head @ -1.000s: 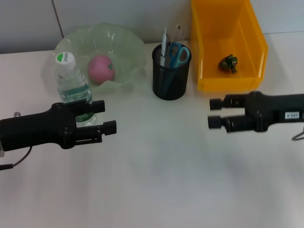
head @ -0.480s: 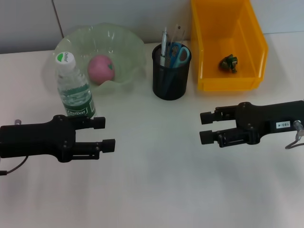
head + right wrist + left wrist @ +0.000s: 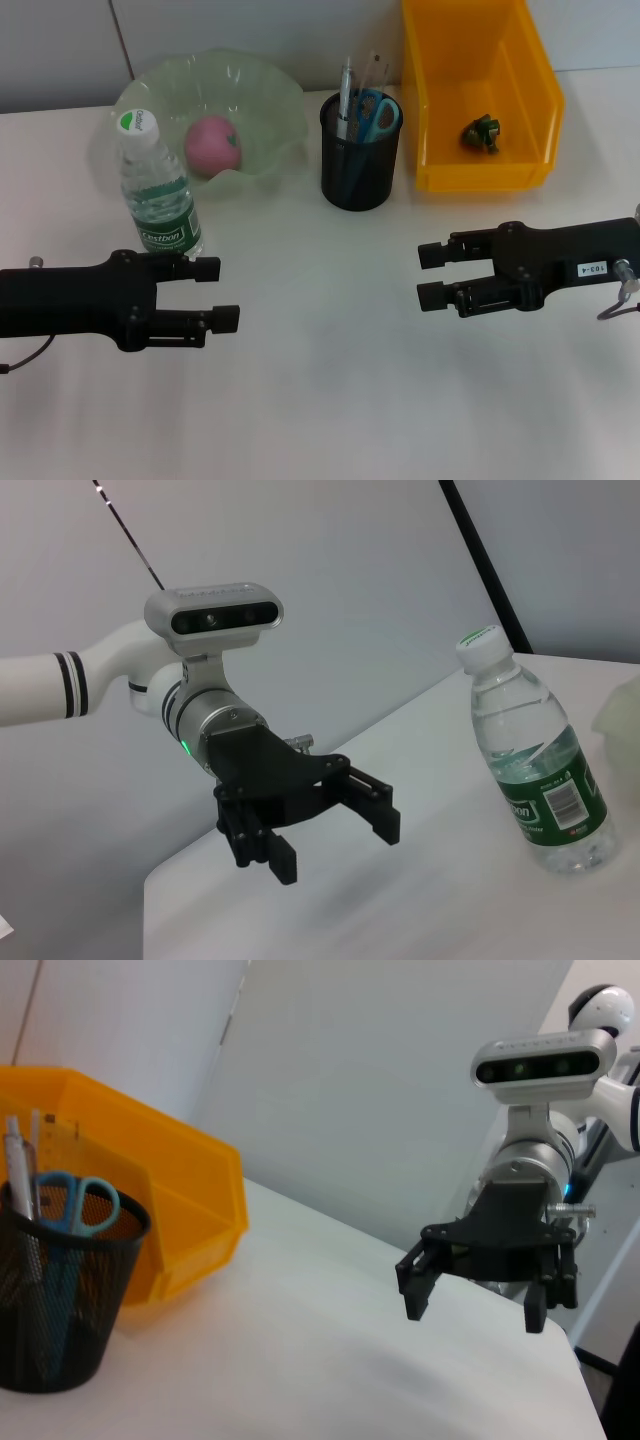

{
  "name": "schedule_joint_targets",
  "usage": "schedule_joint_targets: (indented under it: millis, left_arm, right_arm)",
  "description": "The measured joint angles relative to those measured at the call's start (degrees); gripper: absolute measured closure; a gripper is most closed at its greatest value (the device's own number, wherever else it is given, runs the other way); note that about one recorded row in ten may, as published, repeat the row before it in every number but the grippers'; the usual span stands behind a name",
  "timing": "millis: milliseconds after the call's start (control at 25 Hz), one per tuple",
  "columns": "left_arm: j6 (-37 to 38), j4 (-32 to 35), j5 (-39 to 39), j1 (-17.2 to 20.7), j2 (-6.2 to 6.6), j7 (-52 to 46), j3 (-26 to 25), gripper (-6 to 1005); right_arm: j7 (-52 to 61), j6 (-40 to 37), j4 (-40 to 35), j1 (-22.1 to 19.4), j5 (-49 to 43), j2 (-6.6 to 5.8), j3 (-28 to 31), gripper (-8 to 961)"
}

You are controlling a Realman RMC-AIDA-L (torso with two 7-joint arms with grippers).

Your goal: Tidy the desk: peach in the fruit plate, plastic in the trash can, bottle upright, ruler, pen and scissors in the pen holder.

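The bottle (image 3: pixel 157 187) stands upright on the desk (image 3: pixel 320 400) beside the fruit plate (image 3: pixel 272 92), also seen in the right wrist view (image 3: pixel 535 770). The peach (image 3: pixel 212 145) lies in the plate. Pen (image 3: pixel 345 85), ruler (image 3: pixel 376 68) and scissors (image 3: pixel 376 113) stick out of the pen holder (image 3: pixel 360 165). A crumpled piece of plastic (image 3: pixel 482 133) lies in the trash can (image 3: pixel 430 90). My left gripper (image 3: pixel 218 293) hangs open just in front of the bottle, apart from it. My right gripper (image 3: pixel 428 275) is open and holds nothing, in front of the trash can.
A pale wall runs behind the plate, holder and bin. The left wrist view shows the pen holder (image 3: pixel 60 1290), the trash can (image 3: pixel 160 1200) and my right gripper (image 3: pixel 475 1310) over bare tabletop. My left gripper (image 3: pixel 335 840) shows in the right wrist view.
My left gripper has drawn back from the bottle, which stays upright. My right gripper has shifted left and a little toward the desk's near side.
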Motion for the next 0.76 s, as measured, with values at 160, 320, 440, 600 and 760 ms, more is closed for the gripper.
schedule_joint_targets:
  millis: [160, 320, 440, 600, 760]
  left_arm:
    - [0.43, 0.03, 1.18, -0.35, -0.04, -0.48, -0.26, 183]
    - [0.51, 0.03, 1.40, -0.59, -0.06, -0.56, -0.29, 183]
    - [0.51, 0.03, 1.49, -0.67, -0.07, -0.56, -0.29, 183]
    - [0.73, 0.01, 1.55, -0.75, -0.06, -0.81, -0.28, 183]
    - [0.81, 0.01, 1.77, -0.77, -0.04, -1.04, -0.27, 183]
  right_arm:
    - [0.08, 0.00, 0.00, -0.19, 0.00, 0.00, 0.00, 194]
    - [-0.03, 0.00, 0.00, -0.26, -0.03, 0.15, 0.00, 194]
    - [-0.13, 0.09, -0.01, -0.02, -0.25, 0.27, 0.00, 194]
    - [-0.16, 0.42, -0.05, 0.37, -0.64, 0.35, 0.00, 194]
    - [-0.16, 0.42, -0.06, 0.54, -0.68, 0.35, 0.01, 194]
